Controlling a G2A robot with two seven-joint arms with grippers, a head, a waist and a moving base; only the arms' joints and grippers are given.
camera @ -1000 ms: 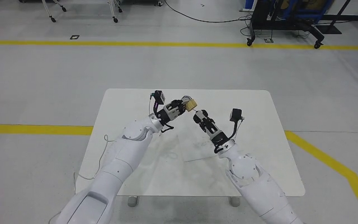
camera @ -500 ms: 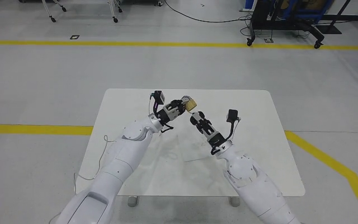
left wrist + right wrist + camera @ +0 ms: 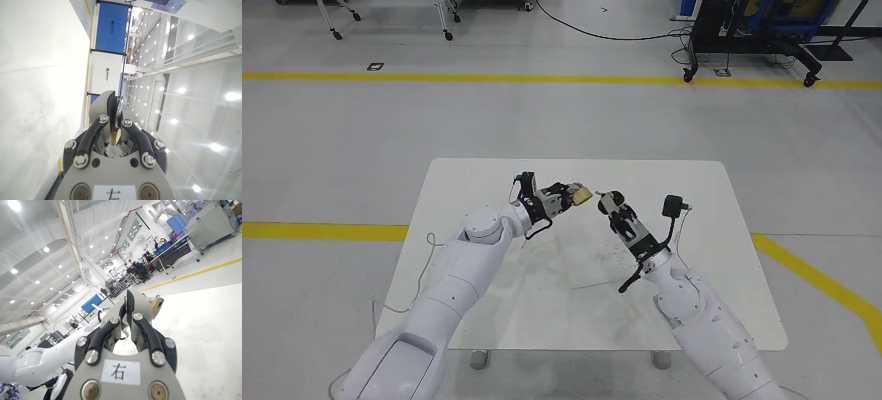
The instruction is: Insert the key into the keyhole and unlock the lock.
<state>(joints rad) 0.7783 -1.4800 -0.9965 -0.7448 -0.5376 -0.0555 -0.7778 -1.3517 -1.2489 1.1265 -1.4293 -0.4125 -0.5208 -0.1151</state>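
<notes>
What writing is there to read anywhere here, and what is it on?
"右": white sticker on the right gripper.
"左", cut by the picture's edge: white label on the left gripper.
Blue and white boards: a brand logo, left unquoted.
Hanging sign: too small to read.

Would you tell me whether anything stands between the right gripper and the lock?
Nothing visible does. The lock, held in the left gripper, faces the right gripper across a bare gap of air above the table.
</notes>
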